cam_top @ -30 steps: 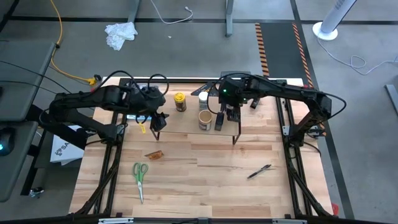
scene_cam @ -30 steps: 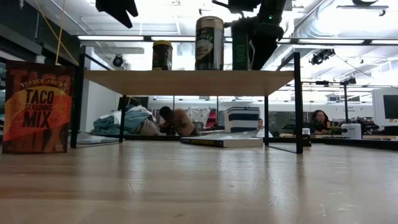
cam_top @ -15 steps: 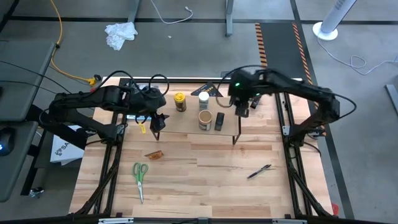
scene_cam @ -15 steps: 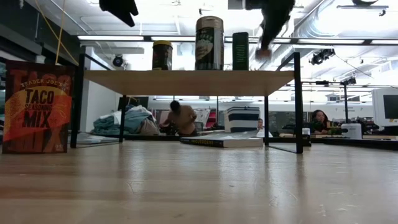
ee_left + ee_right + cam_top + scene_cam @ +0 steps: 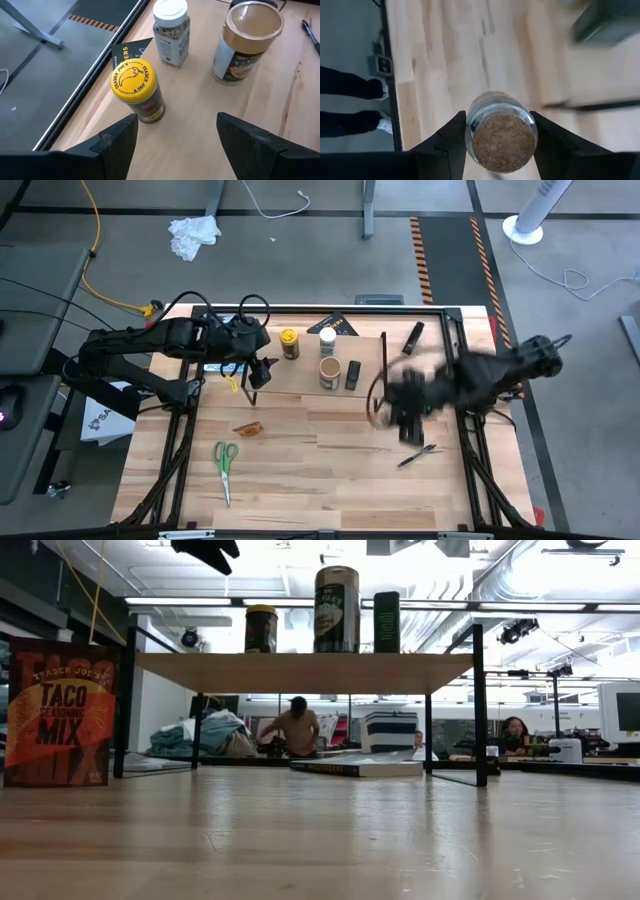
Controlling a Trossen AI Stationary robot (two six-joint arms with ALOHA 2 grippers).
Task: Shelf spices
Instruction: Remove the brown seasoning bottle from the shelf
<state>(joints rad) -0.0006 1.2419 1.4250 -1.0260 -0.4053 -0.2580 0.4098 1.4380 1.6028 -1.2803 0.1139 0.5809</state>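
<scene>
Standing on the shelf [image 5: 300,378]: four spices; the packet [image 5: 249,427] remains on the table [image 5: 330,480]; right gripper [image 5: 500,137] jaws hold a cork-topped jar [image 5: 501,139], left gripper [image 5: 172,135] jaws wide, empty

Pale matt wood table [image 5: 320,470], glossy yellow plastic lid [image 5: 133,80], clear glass jar [image 5: 501,131] with brown cork-like top

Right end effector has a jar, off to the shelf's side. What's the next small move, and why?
Probably carry the right end effector away from the shelf: the brown-filled jar sits between its fingers, clear of the shelf top.
</scene>
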